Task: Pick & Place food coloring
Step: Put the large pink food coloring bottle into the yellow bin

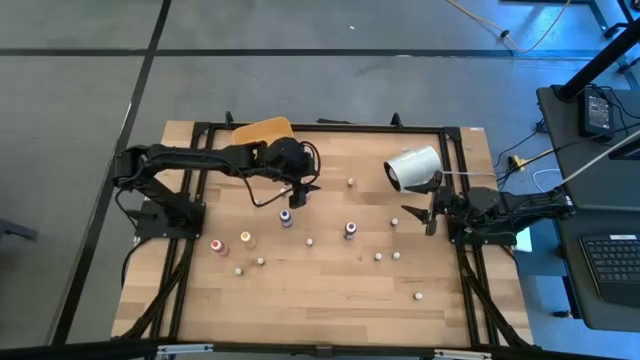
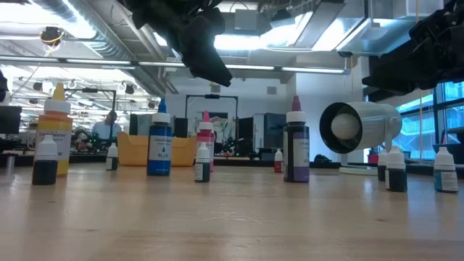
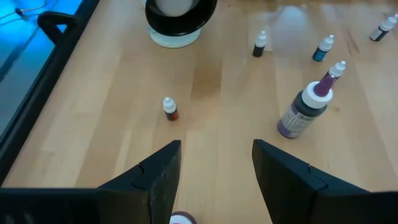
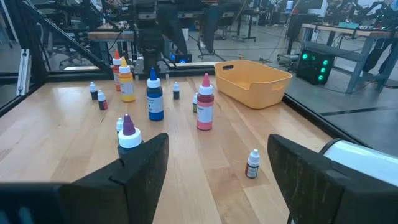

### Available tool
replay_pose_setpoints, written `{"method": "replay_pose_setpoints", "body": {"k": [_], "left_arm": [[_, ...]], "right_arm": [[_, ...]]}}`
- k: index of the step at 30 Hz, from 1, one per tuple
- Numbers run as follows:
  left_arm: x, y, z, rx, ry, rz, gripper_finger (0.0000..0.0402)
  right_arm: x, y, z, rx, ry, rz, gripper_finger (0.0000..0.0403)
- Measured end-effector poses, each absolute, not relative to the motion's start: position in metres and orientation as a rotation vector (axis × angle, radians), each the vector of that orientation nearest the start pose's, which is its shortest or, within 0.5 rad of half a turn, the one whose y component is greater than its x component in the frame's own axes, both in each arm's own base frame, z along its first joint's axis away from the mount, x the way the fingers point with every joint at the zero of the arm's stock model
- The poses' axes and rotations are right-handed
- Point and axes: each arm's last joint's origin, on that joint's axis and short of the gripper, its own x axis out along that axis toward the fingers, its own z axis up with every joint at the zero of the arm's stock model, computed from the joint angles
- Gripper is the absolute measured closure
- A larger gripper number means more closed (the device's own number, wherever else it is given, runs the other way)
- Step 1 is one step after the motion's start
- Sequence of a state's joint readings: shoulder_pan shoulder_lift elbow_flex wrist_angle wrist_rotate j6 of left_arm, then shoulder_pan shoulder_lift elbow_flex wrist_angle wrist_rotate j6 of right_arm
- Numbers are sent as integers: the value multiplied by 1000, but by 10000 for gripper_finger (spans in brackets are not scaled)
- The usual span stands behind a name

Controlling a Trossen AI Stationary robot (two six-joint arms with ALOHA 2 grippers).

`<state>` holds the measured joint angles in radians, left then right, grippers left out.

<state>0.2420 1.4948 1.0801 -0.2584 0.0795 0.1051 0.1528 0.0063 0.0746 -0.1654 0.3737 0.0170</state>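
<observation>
The food coloring bottles (image 1: 286, 217) stand upright and scattered across the wooden table (image 1: 330, 290), well apart from one another, so any one can be approached from above without knocking its neighbours; larger red, orange, blue and purple bottles sit toward the middle and left, tiny ones lie farther out; the yellow-orange tray (image 1: 262, 130) waits at the far edge, a likely drop point in my judgement. The left gripper (image 1: 299, 194) hangs above the table near the blue bottle, jaws spread and empty, seemingly lining up a pick; a pink cap shows just beneath them. The right gripper (image 1: 431, 217) hangs above the table at the right side beside the toppled white cylinder (image 1: 414, 168), jaws spread, holding nothing. Beyond lies an open workshop with benches, racks and ceiling lights.
</observation>
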Motion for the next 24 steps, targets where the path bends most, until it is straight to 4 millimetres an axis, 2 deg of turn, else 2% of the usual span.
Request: {"method": "replay_pose_setpoints", "body": {"k": [6,13,17,24], "left_arm": [[315,75,263,-21,671,126,196],[315,76,263,-19,673,148,143],[314,77,262,-11,680,181,127],[312,77,259,-183,703,275,130]], "right_arm": [[91,3,173,-8,92,-221,128],[91,3,173,-8,92,-222,128],[91,3,173,-8,92,-222,127],[91,3,173,-8,92,-221,127]]}}
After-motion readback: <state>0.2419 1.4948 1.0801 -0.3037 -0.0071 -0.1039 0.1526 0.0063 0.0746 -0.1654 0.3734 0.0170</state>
